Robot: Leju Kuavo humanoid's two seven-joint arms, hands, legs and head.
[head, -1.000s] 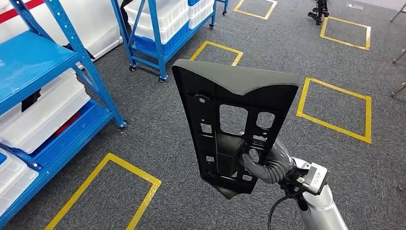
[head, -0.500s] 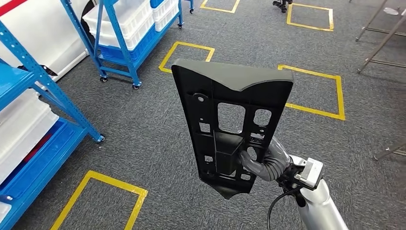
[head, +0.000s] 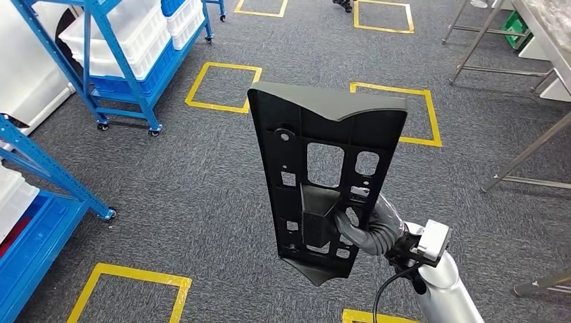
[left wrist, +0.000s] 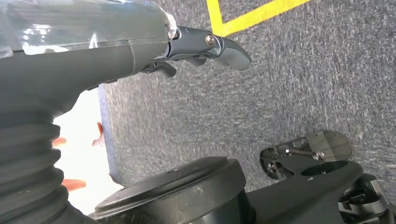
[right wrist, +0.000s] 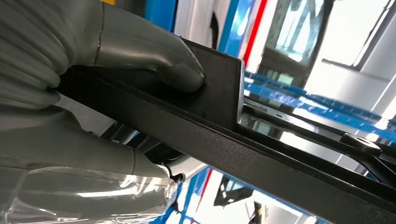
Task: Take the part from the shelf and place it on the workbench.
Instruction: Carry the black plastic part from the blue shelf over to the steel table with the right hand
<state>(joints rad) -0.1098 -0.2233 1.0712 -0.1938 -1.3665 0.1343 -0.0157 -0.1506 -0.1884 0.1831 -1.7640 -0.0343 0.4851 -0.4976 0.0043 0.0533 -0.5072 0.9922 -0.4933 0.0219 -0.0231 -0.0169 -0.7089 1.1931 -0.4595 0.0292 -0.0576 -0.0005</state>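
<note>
A flat black plastic part (head: 323, 155) with cut-outs stands upright in the middle of the head view, above grey carpet. My right hand (head: 367, 229) grips it low on its right side, from behind. In the right wrist view the thumb of my right hand (right wrist: 140, 51) presses on the black part (right wrist: 280, 158), whose edge runs across the picture. My left hand (left wrist: 140, 46) hangs above the carpet with nothing in it, its dark fingers (left wrist: 224, 46) stretched out. The steel workbench (head: 549, 27) shows at the far right edge.
A blue wheeled shelf (head: 114, 40) with white crates stands at the back left. Another blue shelf (head: 40, 168) is at the left edge. Yellow taped squares (head: 222, 87) mark the carpet. Slanted steel table legs (head: 525, 155) stand on the right.
The whole picture has shifted: the camera has turned right, so the blue shelves slid left and the steel table legs came in at the right. The part stays in my right hand.
</note>
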